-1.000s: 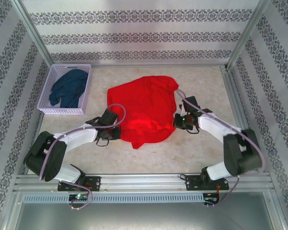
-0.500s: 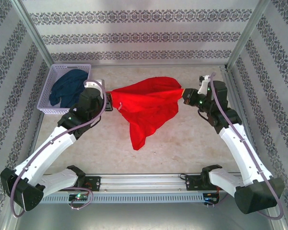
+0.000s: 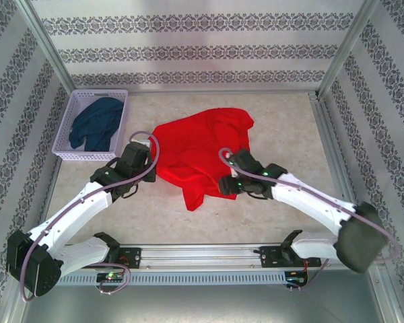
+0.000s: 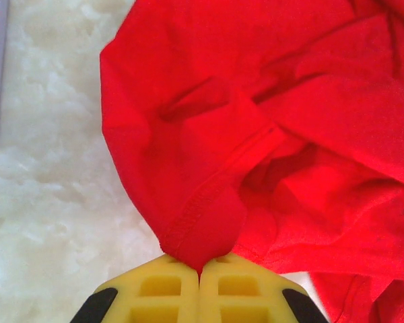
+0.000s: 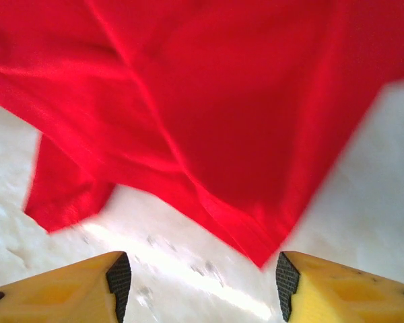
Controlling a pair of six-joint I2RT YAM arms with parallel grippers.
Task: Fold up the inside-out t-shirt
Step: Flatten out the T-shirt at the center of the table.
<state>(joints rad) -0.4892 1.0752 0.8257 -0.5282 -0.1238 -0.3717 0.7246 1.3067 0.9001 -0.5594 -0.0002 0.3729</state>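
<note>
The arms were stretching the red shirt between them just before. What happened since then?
The t-shirt dropped and lies crumpled on the table. The right gripper let go, stands open, and swung in toward the shirt's near hem. The left gripper pulled nearer too, still pinching a shirt edge. The basket and the blue garment in it stayed put.

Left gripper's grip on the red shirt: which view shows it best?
Left wrist: the left gripper is shut on a pinch of the t-shirt at its stitched hem. Top external shows it at the shirt's left edge, contact hidden. Right wrist faces loose fabric elsewhere.
</note>
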